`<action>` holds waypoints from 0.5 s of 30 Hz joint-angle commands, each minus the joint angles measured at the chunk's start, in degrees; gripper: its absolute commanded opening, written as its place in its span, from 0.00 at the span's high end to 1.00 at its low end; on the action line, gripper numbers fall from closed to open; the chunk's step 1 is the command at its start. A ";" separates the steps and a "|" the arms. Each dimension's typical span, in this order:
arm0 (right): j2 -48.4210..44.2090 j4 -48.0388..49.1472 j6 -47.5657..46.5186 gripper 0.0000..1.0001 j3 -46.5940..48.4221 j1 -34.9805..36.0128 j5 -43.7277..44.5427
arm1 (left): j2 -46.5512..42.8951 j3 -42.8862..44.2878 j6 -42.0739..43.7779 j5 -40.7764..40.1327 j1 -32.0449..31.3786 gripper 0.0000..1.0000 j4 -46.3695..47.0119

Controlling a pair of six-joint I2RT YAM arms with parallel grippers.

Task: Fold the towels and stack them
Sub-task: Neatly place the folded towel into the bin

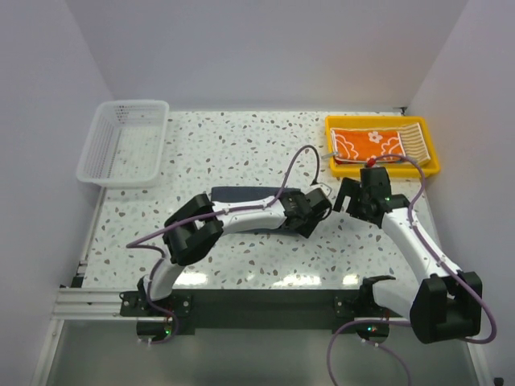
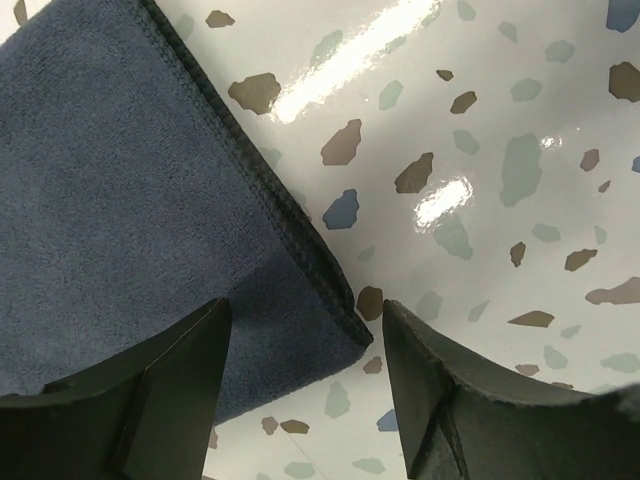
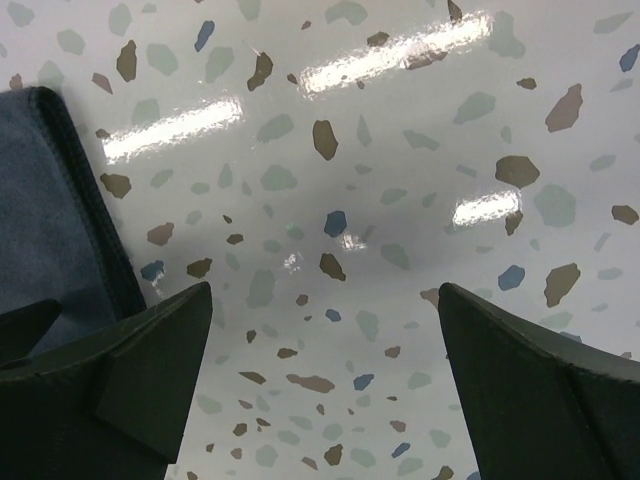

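Note:
A plain dark blue-grey towel point(image 1: 241, 195) lies flat mid-table, mostly under my left arm. In the left wrist view the towel point(image 2: 120, 200) fills the left side, and its near corner lies between my fingers. My left gripper point(image 1: 319, 199) point(image 2: 305, 385) is open and holds nothing, low over that corner. My right gripper point(image 1: 346, 195) point(image 3: 325, 380) is open and empty over bare table, just right of the towel's edge point(image 3: 50, 220). An orange flower-print towel point(image 1: 368, 143) and a tan-and-white striped towel point(image 1: 414, 138) lie in the yellow tray.
The yellow tray point(image 1: 426, 167) stands at the back right, close behind my right gripper. A white mesh basket point(image 1: 125, 143) stands at the back left. The two grippers are close together at mid-table. Walls close in the back and both sides.

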 commanded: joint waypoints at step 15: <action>-0.51 5.01 4.64 0.01 -3.54 -0.23 -10.85 | 5.64 -1.32 -3.40 -4.90 -0.81 0.61 -0.91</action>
